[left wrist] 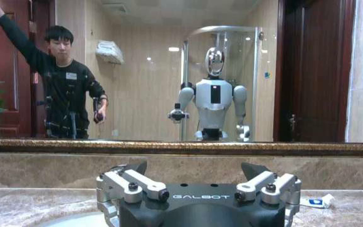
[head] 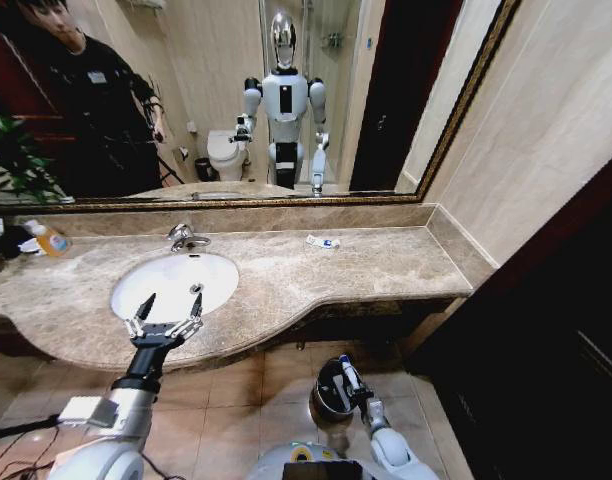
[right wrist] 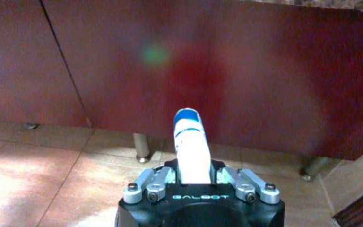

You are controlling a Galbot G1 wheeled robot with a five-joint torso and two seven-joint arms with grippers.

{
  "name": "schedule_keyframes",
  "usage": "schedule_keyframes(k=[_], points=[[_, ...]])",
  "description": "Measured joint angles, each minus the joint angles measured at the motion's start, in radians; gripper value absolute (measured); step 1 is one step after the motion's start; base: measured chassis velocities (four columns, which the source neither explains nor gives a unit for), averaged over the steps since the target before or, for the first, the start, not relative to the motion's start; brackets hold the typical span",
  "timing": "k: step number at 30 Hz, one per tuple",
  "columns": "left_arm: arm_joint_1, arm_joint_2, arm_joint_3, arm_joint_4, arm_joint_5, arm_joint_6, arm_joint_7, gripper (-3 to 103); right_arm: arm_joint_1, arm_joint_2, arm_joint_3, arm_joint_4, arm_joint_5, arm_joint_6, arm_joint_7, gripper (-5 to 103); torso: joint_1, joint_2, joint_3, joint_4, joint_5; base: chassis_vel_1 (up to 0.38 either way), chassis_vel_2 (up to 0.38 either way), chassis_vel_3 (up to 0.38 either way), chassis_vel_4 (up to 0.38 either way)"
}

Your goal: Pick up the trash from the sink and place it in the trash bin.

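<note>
The white oval sink [head: 201, 275] sits in the marble counter under a chrome tap [head: 183, 237]. My left gripper [head: 167, 305] hovers open over the basin's front rim, holding nothing; the left wrist view shows its fingers [left wrist: 137, 169] spread wide and a sliver of the basin [left wrist: 74, 220]. A flat white packet with a blue mark [head: 323, 242] [left wrist: 314, 202] lies on the counter right of the tap. My right gripper [head: 352, 384] [right wrist: 194, 171] hangs low by the floor, shut on a white tube with a blue end [right wrist: 190, 142], just over the black trash bin [head: 324, 403].
A clear bottle of orange liquid [head: 48, 238] stands at the counter's far left beside a plant [head: 11, 150]. The mirror [head: 246, 90] behind the counter reflects the robot and a person. Dark red cabinet fronts [right wrist: 232, 71] and metal legs [right wrist: 142, 147] face the right arm above tiled floor.
</note>
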Motion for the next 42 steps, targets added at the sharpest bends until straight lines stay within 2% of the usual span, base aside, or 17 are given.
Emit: schedule_keyframes(k=[1, 3, 4, 6, 9, 10, 12, 13, 15, 16, 18, 22, 32, 42], points=[[0.000, 0.000, 0.000, 0.000, 0.000, 0.000, 0.000, 100, -0.004, -0.001, -0.002, 0.007, 0.000, 0.000, -0.003, 32, 0.000, 0.000, 0.000, 0.0000, 0.0000, 0.000, 0.000, 0.000, 0.000], [0.000, 0.000, 0.000, 0.000, 0.000, 0.000, 0.000, 100, -0.008, 0.000, -0.002, 0.017, 0.000, 0.000, -0.004, 32, 0.000, 0.000, 0.000, -0.0001, -0.0001, 0.000, 0.000, 0.000, 0.000], [0.000, 0.000, 0.000, 0.000, 0.000, 0.000, 0.000, 100, -0.009, 0.002, -0.002, 0.021, 0.000, 0.000, -0.002, 48, 0.000, 0.000, 0.000, 0.0000, 0.0000, 0.000, 0.000, 0.000, 0.000], [0.000, 0.000, 0.000, 0.000, 0.000, 0.000, 0.000, 100, -0.009, 0.003, -0.002, 0.023, -0.001, -0.001, 0.000, 48, 0.000, 0.000, 0.000, 0.0000, 0.0000, 0.000, 0.000, 0.000, 0.000], [0.000, 0.000, 0.000, 0.000, 0.000, 0.000, 0.000, 100, -0.011, 0.004, -0.004, 0.029, -0.003, -0.001, 0.004, 65, 0.000, 0.000, 0.000, 0.0000, 0.0000, 0.000, 0.000, 0.000, 0.000], [0.000, 0.000, 0.000, 0.000, 0.000, 0.000, 0.000, 100, -0.011, 0.004, -0.004, 0.029, -0.003, -0.001, 0.004, 65, 0.000, 0.000, 0.000, 0.0000, 0.0000, 0.000, 0.000, 0.000, 0.000], [0.000, 0.000, 0.000, 0.000, 0.000, 0.000, 0.000, 100, -0.014, 0.005, -0.005, 0.033, -0.006, -0.002, 0.006, 75, 0.000, 0.000, 0.000, 0.0000, 0.0000, 0.000, 0.000, 0.000, 0.000], [0.000, 0.000, 0.000, 0.000, 0.000, 0.000, 0.000, 100, -0.014, 0.005, -0.005, 0.033, -0.006, -0.002, 0.006, 75, 0.000, 0.000, 0.000, 0.0000, 0.0000, 0.000, 0.000, 0.000, 0.000], [0.000, 0.000, 0.000, 0.000, 0.000, 0.000, 0.000, 100, -0.016, 0.007, -0.006, 0.034, -0.010, -0.002, 0.009, 86, 0.000, 0.000, 0.000, 0.0000, 0.0000, 0.000, 0.000, 0.000, 0.000], [0.000, 0.000, 0.000, 0.000, 0.000, 0.000, 0.000, 100, -0.016, 0.007, -0.006, 0.034, -0.010, -0.002, 0.009, 86, 0.000, 0.000, 0.000, 0.0000, 0.0000, 0.000, 0.000, 0.000, 0.000], [0.000, 0.000, 0.000, 0.000, 0.000, 0.000, 0.000, 100, -0.020, 0.010, -0.007, 0.038, -0.013, -0.002, 0.011, 96, 0.000, 0.000, 0.000, 0.0000, 0.0000, 0.000, 0.000, 0.000, 0.000], [0.000, 0.000, 0.000, 0.000, 0.000, 0.000, 0.000, 100, -0.024, 0.012, -0.008, 0.043, -0.015, -0.003, 0.013, 100, 0.000, 0.000, 0.000, -0.0001, 0.0000, 0.000, 0.000, 0.000, 0.000], [0.000, 0.000, 0.000, 0.000, 0.000, 0.000, 0.000, 100, -0.046, 0.011, -0.013, 0.089, -0.020, -0.006, 0.033, 100, 0.000, 0.000, 0.000, 0.0000, 0.0000, 0.000, 0.000, 0.000, 0.000], [0.000, 0.000, 0.000, 0.000, 0.000, 0.000, 0.000, 100, -0.156, -0.046, 0.004, 0.407, -0.020, -0.016, 0.106, 100, 0.000, 0.000, 0.000, -0.0001, 0.0000, 0.000, 0.000, 0.000, 0.000]])
